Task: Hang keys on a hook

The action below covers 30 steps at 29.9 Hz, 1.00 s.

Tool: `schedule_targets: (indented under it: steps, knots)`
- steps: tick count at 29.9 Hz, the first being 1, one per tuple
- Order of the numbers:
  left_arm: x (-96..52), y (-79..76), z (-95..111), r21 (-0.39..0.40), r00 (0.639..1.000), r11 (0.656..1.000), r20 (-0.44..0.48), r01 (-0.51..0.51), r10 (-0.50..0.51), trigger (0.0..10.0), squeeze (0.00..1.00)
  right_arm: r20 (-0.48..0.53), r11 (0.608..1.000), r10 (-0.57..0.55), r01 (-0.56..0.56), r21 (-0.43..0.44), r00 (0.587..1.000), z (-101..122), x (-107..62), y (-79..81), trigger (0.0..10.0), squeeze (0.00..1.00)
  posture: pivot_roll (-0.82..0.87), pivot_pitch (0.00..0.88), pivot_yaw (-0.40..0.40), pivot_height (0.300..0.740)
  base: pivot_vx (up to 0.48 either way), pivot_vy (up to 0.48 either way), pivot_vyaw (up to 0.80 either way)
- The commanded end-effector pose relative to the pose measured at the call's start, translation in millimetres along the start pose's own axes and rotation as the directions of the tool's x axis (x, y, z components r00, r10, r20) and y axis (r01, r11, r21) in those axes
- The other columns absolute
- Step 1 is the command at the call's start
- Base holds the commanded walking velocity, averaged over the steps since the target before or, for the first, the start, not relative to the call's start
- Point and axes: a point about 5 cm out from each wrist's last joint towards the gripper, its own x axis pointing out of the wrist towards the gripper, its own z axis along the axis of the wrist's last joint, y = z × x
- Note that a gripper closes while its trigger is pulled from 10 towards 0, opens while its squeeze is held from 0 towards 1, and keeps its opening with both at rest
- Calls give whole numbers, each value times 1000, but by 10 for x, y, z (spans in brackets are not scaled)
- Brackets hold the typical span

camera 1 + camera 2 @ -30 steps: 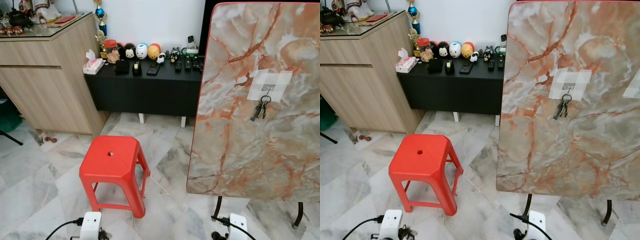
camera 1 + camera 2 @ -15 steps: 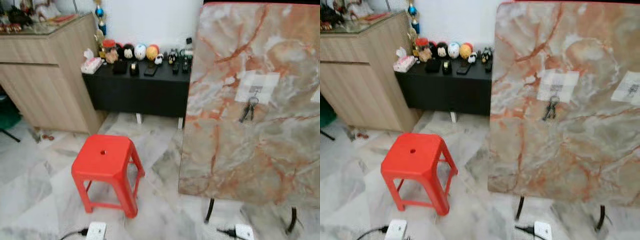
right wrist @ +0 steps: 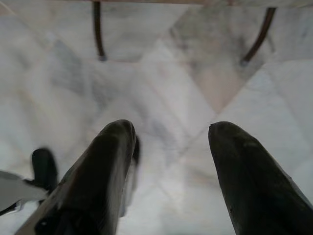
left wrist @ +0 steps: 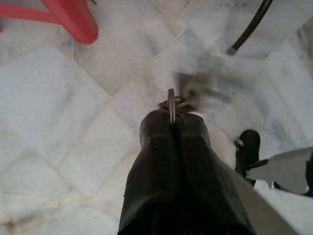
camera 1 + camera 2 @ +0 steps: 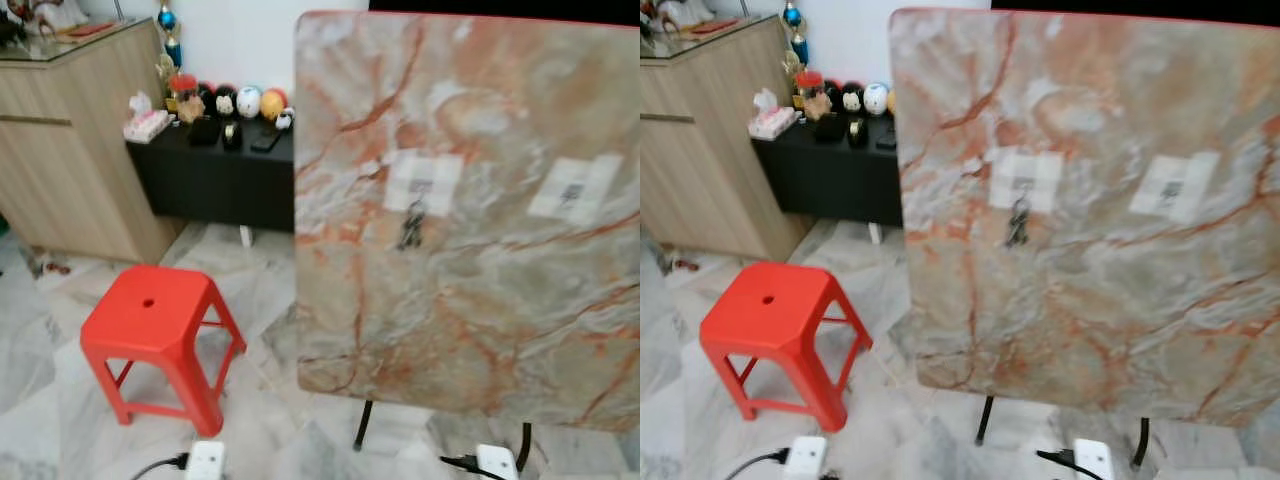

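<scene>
Left gripper (image 4: 172, 120), low centre of its wrist view, is pinched fully closed on a key ring (image 4: 171, 105) that stands edge-on between the fingertips, with the keys (image 4: 193, 90) dangling blurred just past it over the marble floor (image 4: 58, 112). Right gripper (image 3: 171, 132) hangs spread wide with nothing in it. Keys look light, hard and metal, so likely slippery and free to swing; the ring is the part to hold, pinched on one side so the open loop can slip over a hook. Grip looks thin, so a twist could drop them. Further out, lower left of the left eye view, sits a red stool (image 5: 150, 325). Right of it, an upright marble-pattern panel (image 5: 470, 300) carries two pale patches; the nearer one (image 5: 423, 182) already has a bunch hanging (image 5: 411, 228), the other (image 5: 575, 187) at upper right looks free, hook too small to tell. Far upper left, a dark low surface (image 5: 215, 170) with small figurines (image 5: 245, 102), beside a wooden cabinet (image 5: 70, 150).
</scene>
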Motion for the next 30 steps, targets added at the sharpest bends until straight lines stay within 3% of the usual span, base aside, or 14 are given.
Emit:
schedule_targets:
  steps: [1,8,30]
  knots:
    - [-22,86,-57,12,1000,1000,-16,-25,25,10000,0,-16,1000,21,-21,-17,1000,-25,9,88,10000,0,103,0,-51,740,0,-409,0]
    - [-18,88,-37,10,1000,1000,-11,-27,27,10000,0,-12,1000,15,-15,12,1000,-35,4,56,10000,0,106,0,-51,740,0,-408,0]
    - [11,90,120,3,998,999,45,-51,51,10000,0,-9,1000,13,-13,-17,1000,7,3,16,10000,0,114,0,-68,740,0,-408,0]
